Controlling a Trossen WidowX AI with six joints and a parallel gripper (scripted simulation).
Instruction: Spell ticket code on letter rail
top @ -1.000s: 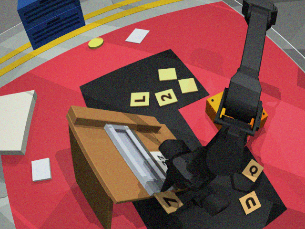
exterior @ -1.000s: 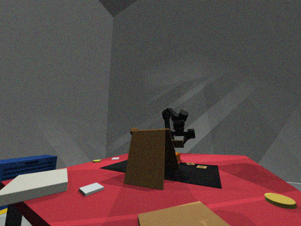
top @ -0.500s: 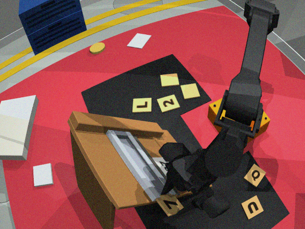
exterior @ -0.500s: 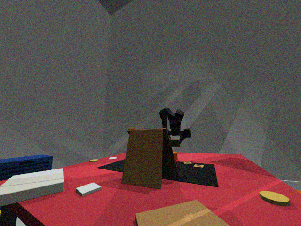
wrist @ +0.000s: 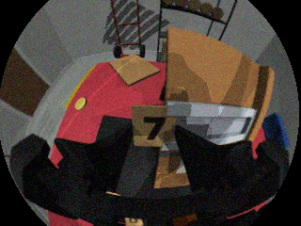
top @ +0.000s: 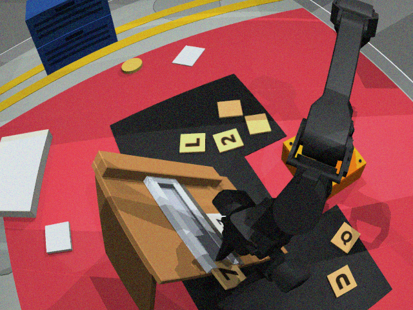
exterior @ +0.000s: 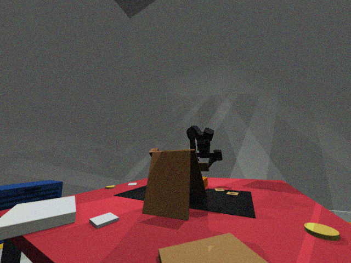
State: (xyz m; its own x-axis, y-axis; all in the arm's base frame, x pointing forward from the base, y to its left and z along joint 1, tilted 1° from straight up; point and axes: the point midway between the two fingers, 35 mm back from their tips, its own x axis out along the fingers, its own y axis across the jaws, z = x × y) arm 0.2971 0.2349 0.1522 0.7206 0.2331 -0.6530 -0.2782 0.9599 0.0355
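Observation:
My gripper (top: 232, 272) (wrist: 153, 127) is shut on the 7 tile (top: 227, 275) (wrist: 151, 123) (exterior: 203, 166), its 7 upright in the wrist view. The tile is at the open end of the clear rail (top: 181, 221) (wrist: 207, 109) on the sloping wooden board (top: 133, 213) (wrist: 207, 71); whether its edge is inside is unclear. No tile shows in the visible part of the rail. The ticket (top: 213, 218) is mostly hidden by the gripper; its code is unreadable. The L tile (top: 192, 143), 2 tile (top: 228, 140), Q tile (top: 345, 237) and U-like tile (top: 341, 281) lie apart.
Two tiles with no readable letter (top: 230, 108) (top: 257, 123) lie on the black mat (top: 160, 123). A white slab (top: 20, 173) (exterior: 42, 212), white blocks (top: 58, 237) (top: 188, 55), a yellow disc (top: 131, 65) and an orange box (top: 350, 173) stand around. A flat brown panel (exterior: 209, 249) (wrist: 134, 70) lies beyond the board.

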